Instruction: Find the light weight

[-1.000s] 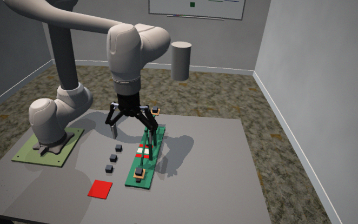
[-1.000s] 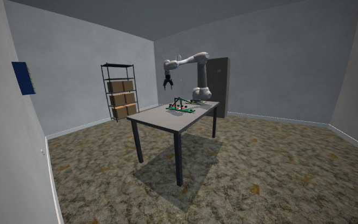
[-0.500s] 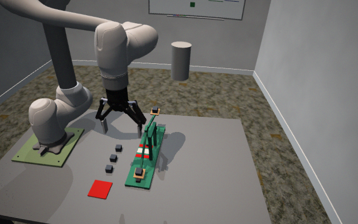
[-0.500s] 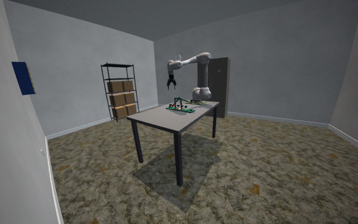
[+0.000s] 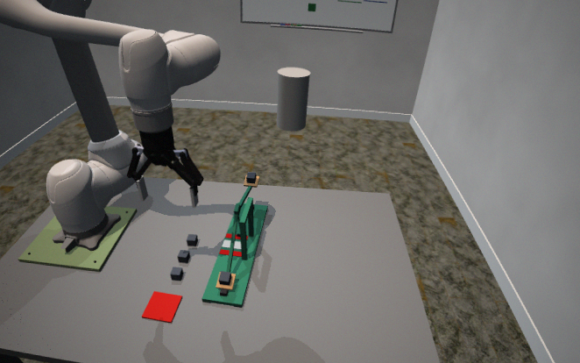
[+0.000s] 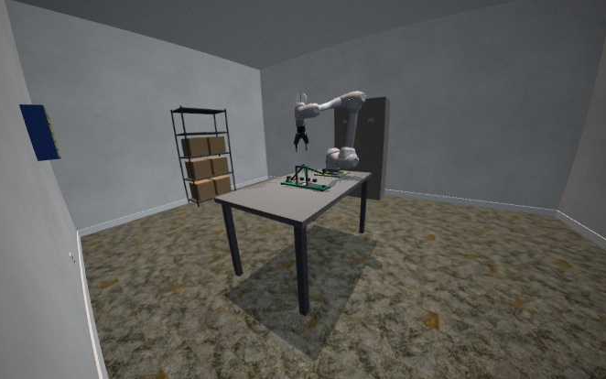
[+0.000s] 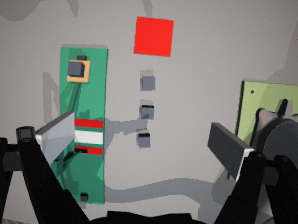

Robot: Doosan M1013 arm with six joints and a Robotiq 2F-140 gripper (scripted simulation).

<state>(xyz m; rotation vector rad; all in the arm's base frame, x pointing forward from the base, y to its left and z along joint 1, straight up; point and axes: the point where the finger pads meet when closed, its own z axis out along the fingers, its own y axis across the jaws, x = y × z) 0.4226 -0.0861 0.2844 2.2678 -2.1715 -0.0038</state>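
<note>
The green rocker balance (image 5: 252, 252) (image 6: 317, 186) (image 7: 97, 60) stands mid-table. Its near pan is down with a dark weight (image 5: 224, 277) (image 7: 76, 67) on it. Its far pan is up with another weight (image 5: 251, 176). The pointer seems to hang over the far red field, off the white field (image 5: 231, 244) (image 7: 89, 136). Three dark weights (image 5: 192, 239) (image 5: 183, 256) (image 5: 176, 273) lie in a row left of the balance; the wrist view shows them too (image 7: 143, 139) (image 7: 147, 110) (image 7: 148, 81). The flat red dish (image 5: 162, 306) (image 7: 154, 36) lies bare near the front. My gripper (image 5: 168, 195) (image 6: 300, 144) (image 7: 143, 130) is open and empty, high above the row's far end.
The arm's base stands on a light green plate (image 5: 102, 250) (image 7: 250, 107) at the table's left. A grey cylinder (image 5: 293, 98) hangs beyond the table's far edge. A shelf rack with boxes (image 6: 201, 155) and a dark cabinet (image 6: 373, 141) stand by the walls.
</note>
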